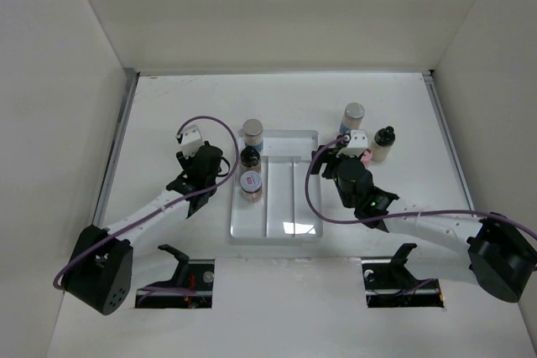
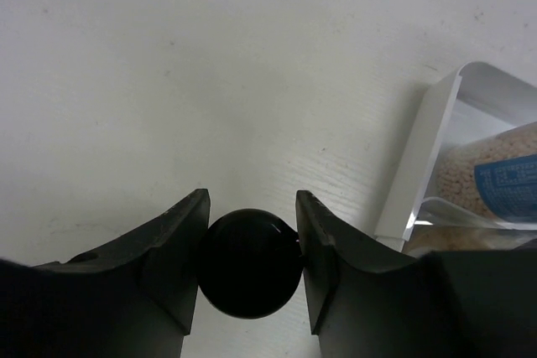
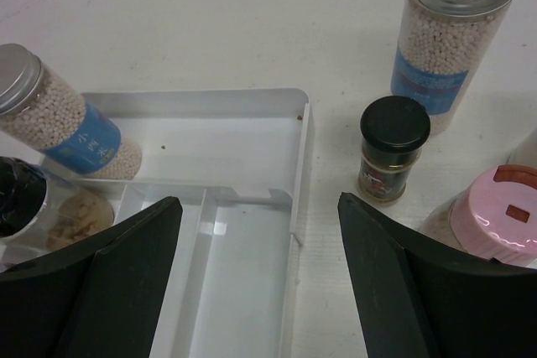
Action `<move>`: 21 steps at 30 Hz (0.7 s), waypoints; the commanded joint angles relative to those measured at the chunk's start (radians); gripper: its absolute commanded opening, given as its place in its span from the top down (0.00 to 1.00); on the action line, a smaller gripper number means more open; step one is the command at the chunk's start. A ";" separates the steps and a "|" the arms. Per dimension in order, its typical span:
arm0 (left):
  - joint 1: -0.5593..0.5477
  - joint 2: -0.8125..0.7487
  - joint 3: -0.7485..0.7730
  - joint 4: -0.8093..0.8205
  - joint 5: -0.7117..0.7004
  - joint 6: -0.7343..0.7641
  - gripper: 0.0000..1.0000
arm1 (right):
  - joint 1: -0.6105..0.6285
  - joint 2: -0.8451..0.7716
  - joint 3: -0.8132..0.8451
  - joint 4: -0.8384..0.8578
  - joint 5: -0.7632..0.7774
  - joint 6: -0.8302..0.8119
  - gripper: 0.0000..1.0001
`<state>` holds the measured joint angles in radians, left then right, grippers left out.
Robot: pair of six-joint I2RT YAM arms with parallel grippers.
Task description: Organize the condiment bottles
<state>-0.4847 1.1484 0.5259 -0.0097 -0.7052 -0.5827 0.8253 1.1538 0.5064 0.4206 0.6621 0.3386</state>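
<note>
Beneath the right end effector point(image 3: 258, 207), whose fingers are spread wide and hold nothing, lies the clear four-compartment tray point(image 3: 226, 133), the largest thing in view. To that end effector's right, four bottles stand unsorted on the surface point(image 3: 210, 23). The tall grey-lidded jar point(image 3: 457, 39), with pale beads and a blue label, is farthest ahead. The pink-capped jar point(image 3: 503, 211) is just beside the right finger, and the small black-capped spice bottle point(image 3: 393, 153) is between them. To its left, inside the tray, stand a second blue-labelled bead jar point(image 3: 67, 119) and a dark-lidded jar point(image 3: 17, 199).

Off the tray's left wall, the left end effector point(image 2: 252, 207) is clenched on a round black cap point(image 2: 249, 264). The cap fills the gap between the fingers, and the body below it is hidden.

The step in hand looks like carrying this bottle to the tray. The next move probably calls for lifting it clear of the wall and setting it upright in free space beside the jars already in the tray.
</note>
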 commanded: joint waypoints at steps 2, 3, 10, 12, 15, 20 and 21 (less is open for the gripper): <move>-0.011 -0.110 -0.013 0.054 0.012 0.012 0.64 | -0.002 -0.009 0.001 0.053 0.008 -0.003 0.18; -0.027 -0.148 -0.024 0.038 0.015 0.017 0.65 | -0.002 -0.009 0.000 0.053 0.007 0.000 0.18; -0.260 -0.455 -0.067 -0.166 -0.008 0.012 0.67 | -0.002 0.004 0.003 0.053 0.004 0.002 0.18; -0.339 -0.512 -0.060 -0.251 -0.025 0.001 0.67 | -0.002 0.014 0.004 0.053 0.004 0.002 0.18; -0.425 -0.545 -0.031 -0.355 -0.050 -0.009 0.67 | -0.002 0.015 0.007 0.053 0.005 0.002 0.18; -0.556 -0.536 -0.012 -0.427 -0.043 -0.012 0.67 | -0.005 0.012 0.003 0.053 0.004 0.004 0.18; -0.577 -0.524 -0.012 -0.424 -0.040 -0.012 0.67 | -0.005 0.007 0.001 0.053 0.004 0.007 0.18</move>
<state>-1.0103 0.6125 0.4725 -0.3866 -0.7296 -0.5854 0.8249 1.1683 0.5064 0.4206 0.6621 0.3389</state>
